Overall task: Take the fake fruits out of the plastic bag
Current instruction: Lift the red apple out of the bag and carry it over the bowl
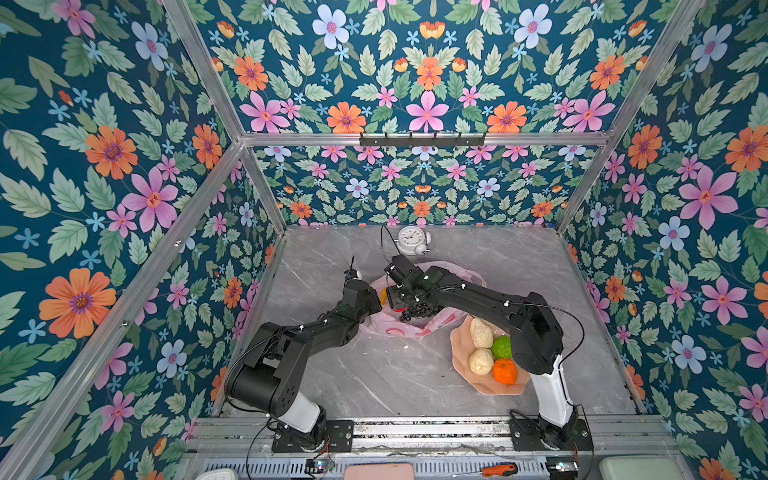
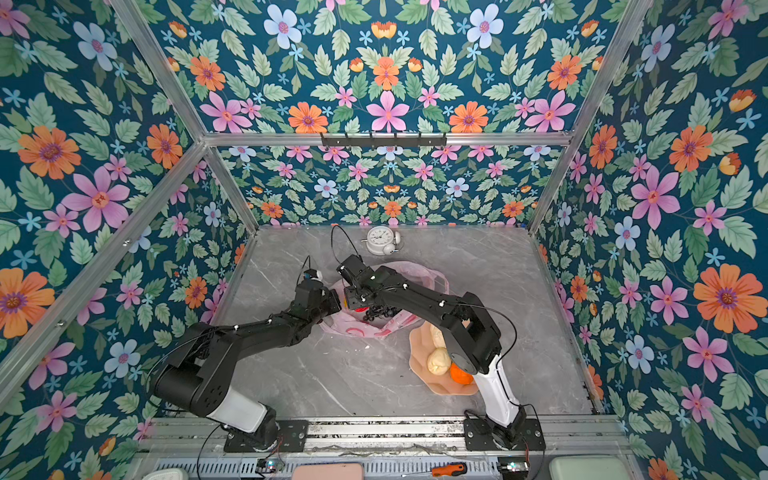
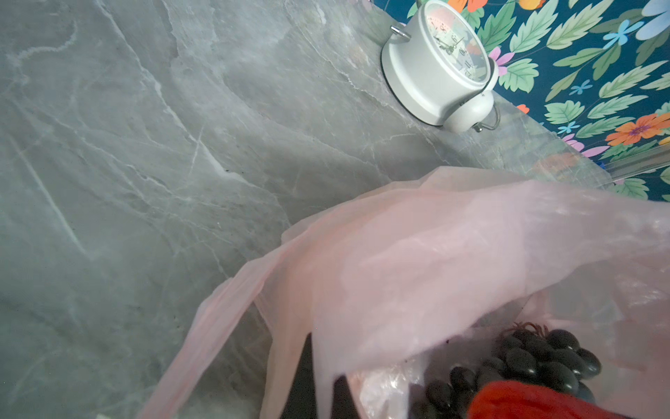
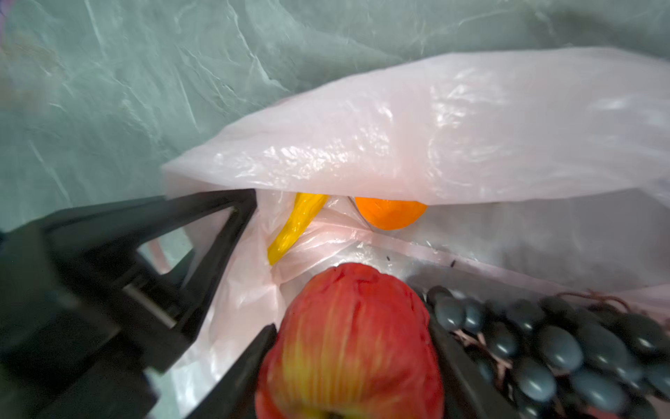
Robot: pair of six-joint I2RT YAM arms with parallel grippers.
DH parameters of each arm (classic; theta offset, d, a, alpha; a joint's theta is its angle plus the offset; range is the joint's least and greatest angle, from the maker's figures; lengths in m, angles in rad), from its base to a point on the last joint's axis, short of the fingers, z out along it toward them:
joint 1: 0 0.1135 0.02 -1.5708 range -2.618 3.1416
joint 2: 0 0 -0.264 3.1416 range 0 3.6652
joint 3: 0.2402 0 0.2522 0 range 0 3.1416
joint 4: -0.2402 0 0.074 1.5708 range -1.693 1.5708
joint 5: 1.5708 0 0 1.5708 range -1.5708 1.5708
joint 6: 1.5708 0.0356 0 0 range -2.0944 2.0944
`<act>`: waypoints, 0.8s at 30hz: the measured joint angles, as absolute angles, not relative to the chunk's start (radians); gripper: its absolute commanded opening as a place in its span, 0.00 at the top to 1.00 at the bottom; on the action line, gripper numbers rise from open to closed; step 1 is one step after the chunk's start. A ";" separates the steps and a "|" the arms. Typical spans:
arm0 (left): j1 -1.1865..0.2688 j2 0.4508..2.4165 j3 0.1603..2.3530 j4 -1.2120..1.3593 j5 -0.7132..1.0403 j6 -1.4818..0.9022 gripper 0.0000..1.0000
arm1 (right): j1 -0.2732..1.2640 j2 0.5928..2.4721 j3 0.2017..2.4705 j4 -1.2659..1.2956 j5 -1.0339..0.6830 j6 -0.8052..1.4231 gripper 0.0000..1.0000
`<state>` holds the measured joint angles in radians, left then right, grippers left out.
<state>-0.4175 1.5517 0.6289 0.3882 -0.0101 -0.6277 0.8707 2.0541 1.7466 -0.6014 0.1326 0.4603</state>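
My right claw (image 4: 351, 328) is clamped on the red apple (image 4: 348, 348) inside the plastic bag (image 4: 435, 138); my left claw (image 4: 246, 203) is pinched together on the bag's rim. Also inside the bag: banana (image 4: 297, 225), orange (image 4: 389, 216), grape bunch (image 4: 562, 344). Just beside the bag: peach dish (image 1: 490, 388) bearing two cream fruits (image 1: 481, 332), a green fruit (image 1: 502, 347) and a second orange (image 1: 505, 371).

**Alarm clock** (image 3: 437, 69), white, at the back of the table: dark numerals ring the dial, but they are too small and washed out by glare to read singly.

**Plastic bag** (image 1: 417, 328), pink: red-pink printed curved strokes, not legible as letters.

Nothing else can be read.
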 measured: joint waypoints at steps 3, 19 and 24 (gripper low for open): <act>-0.417 1.552 0.630 0.388 -0.009 -0.628 0.95 | 0.870 1.990 1.700 -0.596 0.133 0.442 0.37; -0.416 1.548 0.631 0.385 -0.010 -0.625 0.95 | 0.832 1.552 1.387 -0.657 0.130 0.417 0.38; -0.416 1.552 0.632 0.385 -0.010 -0.625 0.95 | 0.831 1.451 1.282 -0.706 0.146 0.429 0.38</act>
